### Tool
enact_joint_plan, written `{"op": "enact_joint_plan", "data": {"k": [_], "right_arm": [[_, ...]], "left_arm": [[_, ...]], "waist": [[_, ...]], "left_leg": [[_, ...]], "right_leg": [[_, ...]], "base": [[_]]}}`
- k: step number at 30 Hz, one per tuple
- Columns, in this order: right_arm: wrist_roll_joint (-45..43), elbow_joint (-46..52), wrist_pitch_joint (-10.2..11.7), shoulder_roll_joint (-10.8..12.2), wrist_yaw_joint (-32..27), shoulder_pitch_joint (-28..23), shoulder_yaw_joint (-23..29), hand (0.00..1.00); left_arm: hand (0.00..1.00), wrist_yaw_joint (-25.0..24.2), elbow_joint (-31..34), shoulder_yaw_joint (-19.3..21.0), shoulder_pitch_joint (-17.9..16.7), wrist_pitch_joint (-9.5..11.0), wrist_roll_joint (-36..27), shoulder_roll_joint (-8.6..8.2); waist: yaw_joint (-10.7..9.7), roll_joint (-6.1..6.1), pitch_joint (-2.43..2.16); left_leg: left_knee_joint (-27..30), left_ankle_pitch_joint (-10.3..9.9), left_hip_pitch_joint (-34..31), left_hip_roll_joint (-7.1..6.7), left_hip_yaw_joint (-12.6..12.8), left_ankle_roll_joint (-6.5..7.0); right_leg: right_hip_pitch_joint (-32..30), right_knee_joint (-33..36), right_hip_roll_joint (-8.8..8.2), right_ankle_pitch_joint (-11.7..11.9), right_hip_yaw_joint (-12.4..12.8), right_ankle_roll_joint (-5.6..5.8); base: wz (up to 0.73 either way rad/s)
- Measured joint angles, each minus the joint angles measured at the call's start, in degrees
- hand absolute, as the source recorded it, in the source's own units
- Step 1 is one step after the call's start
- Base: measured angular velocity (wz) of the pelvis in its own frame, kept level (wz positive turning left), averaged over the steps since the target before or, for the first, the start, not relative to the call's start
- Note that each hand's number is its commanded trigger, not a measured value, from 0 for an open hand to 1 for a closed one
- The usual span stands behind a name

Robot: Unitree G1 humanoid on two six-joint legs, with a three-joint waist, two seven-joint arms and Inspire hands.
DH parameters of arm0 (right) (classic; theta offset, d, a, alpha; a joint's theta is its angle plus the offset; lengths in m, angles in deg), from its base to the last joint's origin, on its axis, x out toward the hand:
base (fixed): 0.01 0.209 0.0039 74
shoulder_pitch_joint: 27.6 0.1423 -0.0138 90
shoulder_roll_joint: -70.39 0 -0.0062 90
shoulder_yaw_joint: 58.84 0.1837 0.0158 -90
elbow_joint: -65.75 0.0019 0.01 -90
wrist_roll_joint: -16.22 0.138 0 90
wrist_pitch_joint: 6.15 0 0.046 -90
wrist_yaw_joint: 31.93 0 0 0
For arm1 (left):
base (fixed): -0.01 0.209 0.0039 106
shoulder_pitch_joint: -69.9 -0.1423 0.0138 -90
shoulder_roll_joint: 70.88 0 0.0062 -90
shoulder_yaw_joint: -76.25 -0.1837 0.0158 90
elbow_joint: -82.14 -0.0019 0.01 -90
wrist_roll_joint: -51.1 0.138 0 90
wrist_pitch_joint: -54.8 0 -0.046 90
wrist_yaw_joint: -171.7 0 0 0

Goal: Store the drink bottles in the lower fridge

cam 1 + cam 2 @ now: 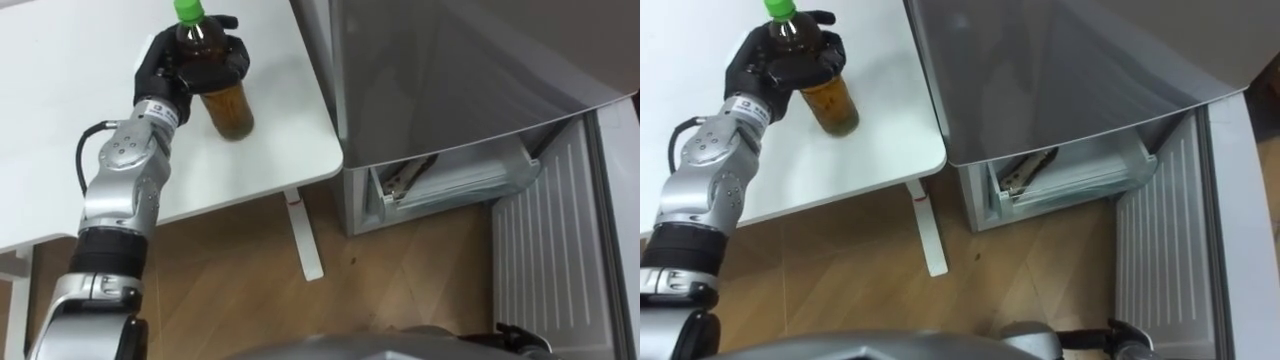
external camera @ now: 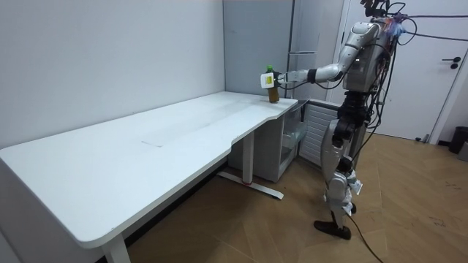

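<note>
A bottle of brown drink with a green cap is over the far corner of the white table, leaning slightly. My left hand is shut on its upper half, fingers curled round it. I cannot tell whether its base touches the table top. In the room view the bottle is at the table end closest to the grey fridge. The lower fridge door stands open, showing a clear drawer. A dark bit of my right hand shows at the bottom edge.
I stand on the wooden floor in front of the fridge, beside the table's end. The table's white leg and foot stand under the table top, the foot reaching out past its edge. The open door's ribbed inner side lies to my right.
</note>
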Motion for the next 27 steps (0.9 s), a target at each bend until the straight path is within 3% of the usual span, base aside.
{"op": "enact_joint_plan", "data": {"k": [19, 27], "right_arm": [[-0.43, 0.05, 0.55, 0.07, 0.13, 0.61, -1.66, 0.0], [0.03, 0.1, 0.79, 0.66, -0.19, 1.1, -5.29, 0.0]], "left_arm": [[1.0, -2.29, 0.77, -0.02, -0.01, -0.05, 3.49, 0.0], [1.0, -2.34, 9.47, -0.13, -0.88, -0.05, 6.42, -0.85]], "waist": [[0.33, 0.15, -0.16], [2.93, -1.35, -0.41]], "left_leg": [[0.02, 0.0, -0.14, 0.07, 0.05, 0.0], [0.02, 0.0, -0.38, 0.12, 0.05, 0.0]], "right_leg": [[0.06, 0.04, 0.01, 0.11, -0.11, -0.09], [-0.05, 0.02, 0.01, 0.27, -0.29, -0.11]], "base": [[0.0], [0.0]]}}
